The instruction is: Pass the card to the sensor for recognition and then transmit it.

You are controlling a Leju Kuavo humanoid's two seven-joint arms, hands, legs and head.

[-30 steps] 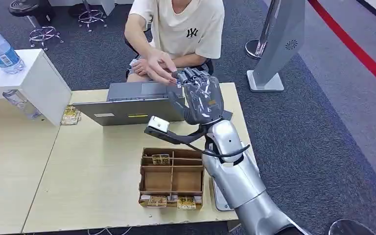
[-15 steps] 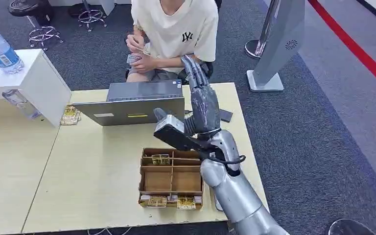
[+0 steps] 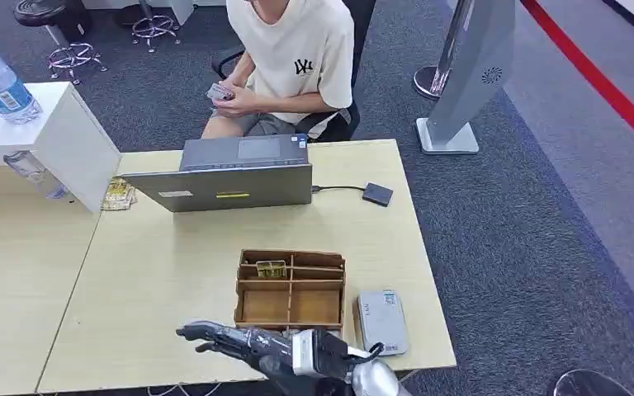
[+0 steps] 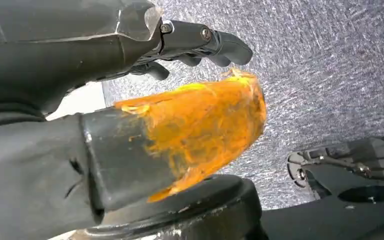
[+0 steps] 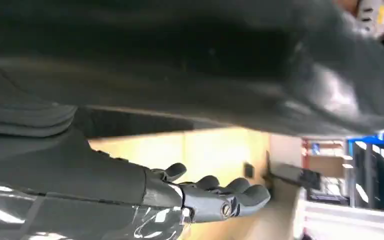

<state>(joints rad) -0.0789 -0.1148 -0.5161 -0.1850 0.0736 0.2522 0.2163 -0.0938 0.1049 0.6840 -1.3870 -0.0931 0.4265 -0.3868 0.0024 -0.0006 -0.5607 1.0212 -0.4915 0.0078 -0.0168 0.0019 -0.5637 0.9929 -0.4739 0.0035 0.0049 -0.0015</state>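
On the tan table [image 3: 173, 272], the grey sensor [image 3: 381, 320] lies flat beside the tray [image 3: 290, 295], long axis running away from the robot; right hand [image 3: 252, 346] empty, fingers spread.

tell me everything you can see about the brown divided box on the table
The box is a shallow open tray that looks like brown cardboard, split by thin walls into several compartments. It lies flat on the pale wooden table, near its front edge, in front of the laptop. One far compartment holds a yellowish card; the larger middle compartments look bare. A grey card reader lies just beside it. The right hand, fingers spread, hovers at its near side and hides that edge.
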